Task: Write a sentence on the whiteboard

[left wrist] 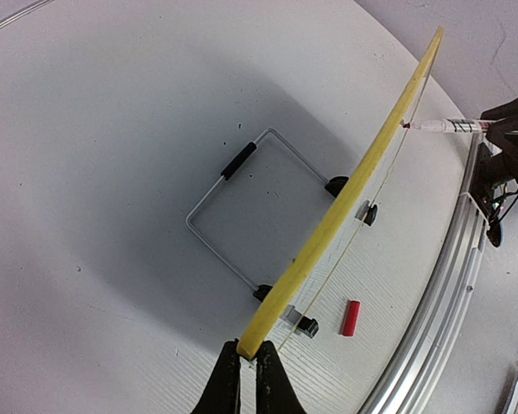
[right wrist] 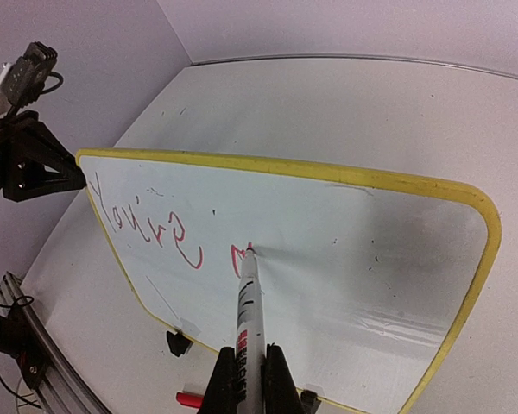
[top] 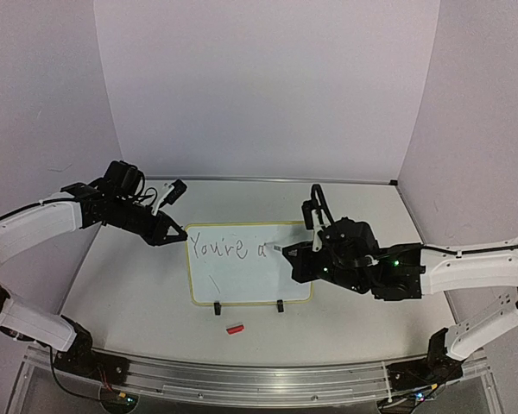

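Left claw [left wrist: 249, 352] clamps the whiteboard's [top: 242, 280] yellow edge — right claw [right wrist: 249, 360] grips a marker [right wrist: 248, 297], tip seemingly touching just beside the writing [top: 228, 250].

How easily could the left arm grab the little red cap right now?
Probably not yet. The left gripper is shut on the whiteboard, steadying it for the marker. Nothing blocks the red cap, but it would have to let go first.

Yellow-framed white whiteboard [top: 242, 280], red sentence [right wrist: 155, 228], small red cap [top: 234, 329], black feet [top: 217, 308].
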You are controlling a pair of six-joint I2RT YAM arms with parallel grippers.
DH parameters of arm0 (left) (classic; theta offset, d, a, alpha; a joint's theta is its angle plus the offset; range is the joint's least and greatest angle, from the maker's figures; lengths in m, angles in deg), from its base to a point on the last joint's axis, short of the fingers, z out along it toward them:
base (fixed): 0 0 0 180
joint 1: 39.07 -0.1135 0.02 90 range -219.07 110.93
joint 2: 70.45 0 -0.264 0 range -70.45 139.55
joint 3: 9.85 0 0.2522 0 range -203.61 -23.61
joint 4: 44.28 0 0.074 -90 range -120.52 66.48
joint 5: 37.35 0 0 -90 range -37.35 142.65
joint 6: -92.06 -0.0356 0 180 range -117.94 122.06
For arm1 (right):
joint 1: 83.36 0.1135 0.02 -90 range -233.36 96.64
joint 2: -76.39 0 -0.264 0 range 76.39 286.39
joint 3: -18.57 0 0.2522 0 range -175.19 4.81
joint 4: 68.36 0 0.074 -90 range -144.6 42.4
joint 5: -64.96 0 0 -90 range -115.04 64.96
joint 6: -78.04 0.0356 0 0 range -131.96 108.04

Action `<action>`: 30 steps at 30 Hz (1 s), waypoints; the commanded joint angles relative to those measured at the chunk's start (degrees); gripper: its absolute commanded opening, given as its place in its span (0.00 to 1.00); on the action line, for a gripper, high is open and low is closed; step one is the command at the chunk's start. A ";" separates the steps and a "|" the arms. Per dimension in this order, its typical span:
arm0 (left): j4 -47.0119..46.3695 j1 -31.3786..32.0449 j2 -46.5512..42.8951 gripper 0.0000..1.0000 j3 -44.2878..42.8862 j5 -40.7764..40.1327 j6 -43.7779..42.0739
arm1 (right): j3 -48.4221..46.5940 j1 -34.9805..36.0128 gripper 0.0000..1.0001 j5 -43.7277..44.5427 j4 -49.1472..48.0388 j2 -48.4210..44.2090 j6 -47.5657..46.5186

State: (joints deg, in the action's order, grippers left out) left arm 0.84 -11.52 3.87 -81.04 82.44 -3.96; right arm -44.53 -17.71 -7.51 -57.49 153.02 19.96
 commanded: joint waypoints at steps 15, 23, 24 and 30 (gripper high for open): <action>2.83 0.39 1.28 0.00 -1.05 -1.74 -1.18 | 0.31 -0.10 0.00 -1.71 0.55 0.88 2.79; 2.84 0.42 1.43 0.00 -1.07 -1.80 -1.13 | -0.48 -0.12 0.00 1.69 -0.82 -0.80 1.20; 2.84 0.41 1.43 0.00 -1.08 -1.78 -1.15 | -0.49 -0.12 0.00 1.98 -1.14 -0.90 1.02; 2.82 0.40 1.51 0.00 -1.05 -1.86 -1.13 | -0.41 -0.16 0.00 3.01 -2.64 -1.20 0.63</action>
State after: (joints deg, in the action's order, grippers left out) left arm 0.84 -11.52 3.87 -81.04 82.44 -3.94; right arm -43.88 -17.71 -7.64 -57.80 153.42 21.38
